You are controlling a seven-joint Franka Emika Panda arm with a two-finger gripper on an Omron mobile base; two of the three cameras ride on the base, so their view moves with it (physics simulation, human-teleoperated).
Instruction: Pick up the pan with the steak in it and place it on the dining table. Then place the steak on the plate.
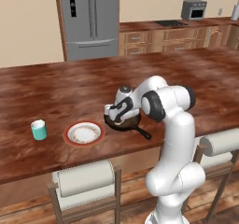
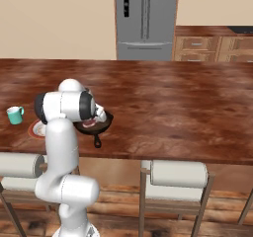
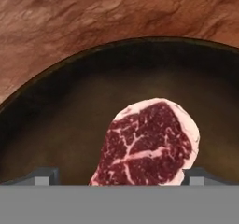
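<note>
The black pan (image 1: 132,123) rests on the dining table (image 1: 56,87) near its front edge, handle pointing toward me and to the right. Inside it lies the steak (image 3: 149,143), also visible as a reddish patch (image 2: 90,124) in the right base view. My gripper (image 1: 120,119) reaches down into the pan (image 3: 70,111) and stands open, its fingertips (image 3: 43,176) straddling the steak with a gap on the left side. The plate (image 1: 84,133), white with a red-orange rim, sits just left of the pan; in the right base view my arm partly hides the plate (image 2: 35,129).
A teal cup (image 1: 39,129) stands left of the plate. Cushioned stools (image 1: 84,178) (image 1: 224,141) are tucked under the table's front edge. A steel fridge (image 1: 91,17) and wooden cabinets line the far wall. The tabletop (image 2: 173,102) stretches wide behind and right of the pan.
</note>
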